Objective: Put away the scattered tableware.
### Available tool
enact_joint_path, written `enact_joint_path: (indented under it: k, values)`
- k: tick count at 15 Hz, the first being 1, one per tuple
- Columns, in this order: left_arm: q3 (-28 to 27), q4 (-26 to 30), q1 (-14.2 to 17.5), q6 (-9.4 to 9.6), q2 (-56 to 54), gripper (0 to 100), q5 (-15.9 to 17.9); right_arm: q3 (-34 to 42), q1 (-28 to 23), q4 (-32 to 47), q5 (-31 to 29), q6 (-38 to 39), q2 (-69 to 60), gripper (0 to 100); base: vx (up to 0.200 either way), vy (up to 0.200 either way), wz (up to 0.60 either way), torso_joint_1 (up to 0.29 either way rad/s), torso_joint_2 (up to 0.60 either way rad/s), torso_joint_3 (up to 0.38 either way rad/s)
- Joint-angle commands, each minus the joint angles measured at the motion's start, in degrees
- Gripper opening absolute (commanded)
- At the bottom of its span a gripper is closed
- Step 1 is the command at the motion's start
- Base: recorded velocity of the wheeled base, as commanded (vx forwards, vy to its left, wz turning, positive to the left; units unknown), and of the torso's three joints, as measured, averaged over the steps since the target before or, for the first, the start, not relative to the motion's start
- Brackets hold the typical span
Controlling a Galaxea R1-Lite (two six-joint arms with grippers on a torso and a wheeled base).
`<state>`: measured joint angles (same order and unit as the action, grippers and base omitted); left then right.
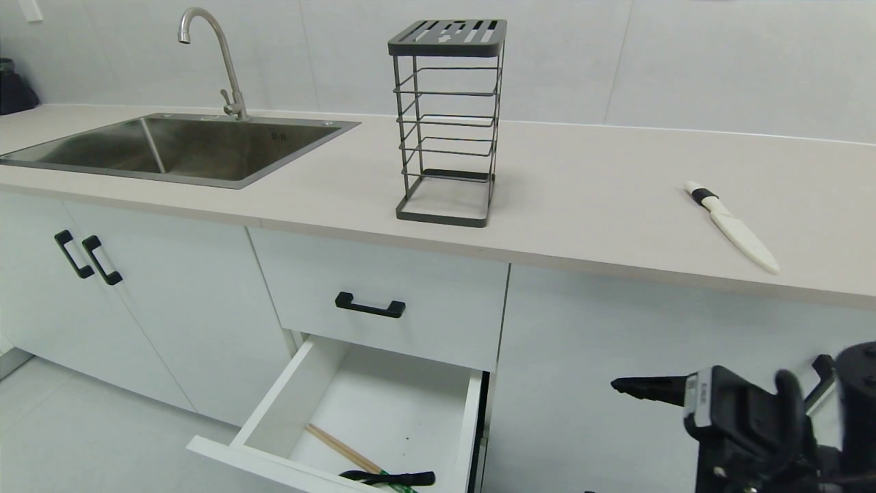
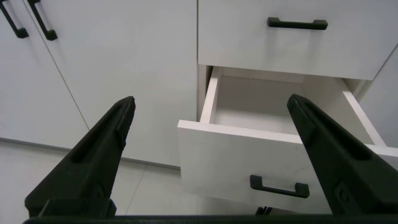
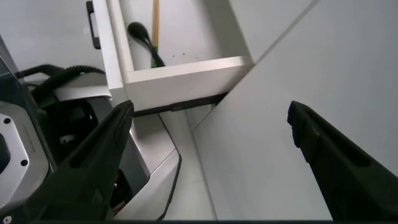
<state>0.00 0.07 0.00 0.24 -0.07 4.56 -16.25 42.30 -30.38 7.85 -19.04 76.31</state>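
Observation:
A white knife (image 1: 731,226) with a black band on its handle lies on the counter's right side. A dark wire knife rack (image 1: 448,123) stands mid-counter. The lower drawer (image 1: 280,390) is pulled out; inside lie wooden chopsticks (image 1: 342,448) and a black-handled utensil (image 1: 390,477). My right gripper (image 1: 633,389) hangs low in front of the cabinet, right of the drawer, open and holding nothing. Its wrist view shows the drawer wall (image 3: 186,71), the chopsticks (image 3: 155,22) and the black utensil (image 3: 142,38) beyond the open gripper (image 3: 210,107). My left gripper (image 2: 210,102) is open, facing the drawer front (image 2: 236,149).
A steel sink (image 1: 171,144) with a tall tap (image 1: 219,55) takes up the counter's left. A shut upper drawer with a black handle (image 1: 369,305) sits above the open one. Cabinet doors with black handles (image 1: 87,257) stand to the left. Bare floor lies below.

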Motion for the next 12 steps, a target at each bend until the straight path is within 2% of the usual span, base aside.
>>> enact_joint_path:
  k: [1, 3, 8, 10, 12]
  values:
    - [0.00, 0.01, 0.00, 0.02, 0.07, 100, 0.01, 4.21, -0.38, -0.03, -0.20, 0.85, -9.43, 100, 0.000, 0.000, 0.00, 0.000, 0.00, 0.000]
    - [0.00, 0.01, 0.00, 0.02, 0.07, 100, 0.01, 10.19, -0.29, 0.06, -2.31, 2.78, -20.77, 100, 0.000, 0.000, 0.00, 0.000, 0.00, 0.000]
    - [0.00, 0.01, 0.00, 0.02, 0.07, 100, 0.01, 15.81, -3.89, 0.76, -5.21, 5.95, -37.99, 100, 0.000, 0.000, 0.00, 0.000, 0.00, 0.000]
    - [0.00, 0.01, 0.00, 0.02, 0.07, 100, 0.01, 15.90, -4.60, 5.59, -6.97, 6.03, -45.38, 100, 0.000, 0.000, 0.00, 0.000, 0.00, 0.000]
    - [0.00, 0.01, 0.00, 0.02, 0.07, 100, 0.01, 16.07, -6.97, 14.65, -7.59, 6.39, -55.83, 100, 0.000, 0.000, 0.00, 0.000, 0.00, 0.000]
